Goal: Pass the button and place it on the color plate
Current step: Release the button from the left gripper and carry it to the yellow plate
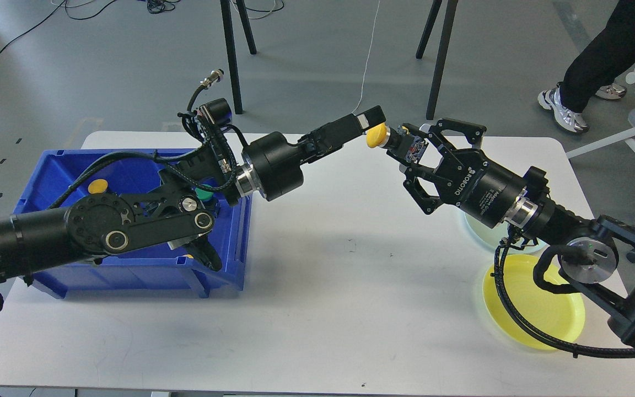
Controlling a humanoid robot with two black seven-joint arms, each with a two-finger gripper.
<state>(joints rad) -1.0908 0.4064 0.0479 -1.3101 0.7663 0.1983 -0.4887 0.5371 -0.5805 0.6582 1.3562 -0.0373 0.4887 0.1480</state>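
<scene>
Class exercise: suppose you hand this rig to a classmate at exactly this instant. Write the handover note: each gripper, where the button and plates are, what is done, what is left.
Left gripper: reaches toward mid-table at the yellow button; its grip cannot be made out.
Right gripper: meets it from the right, fingers around the button's body; it bears the button.
Yellow plate: front right of the table, empty, under the right arm. A pale plate sits behind it, mostly hidden.
Blue bin: left, with more buttons inside.
Done: button lifted from the bin, brought to handover.
Left: set it on the yellow plate.
</scene>
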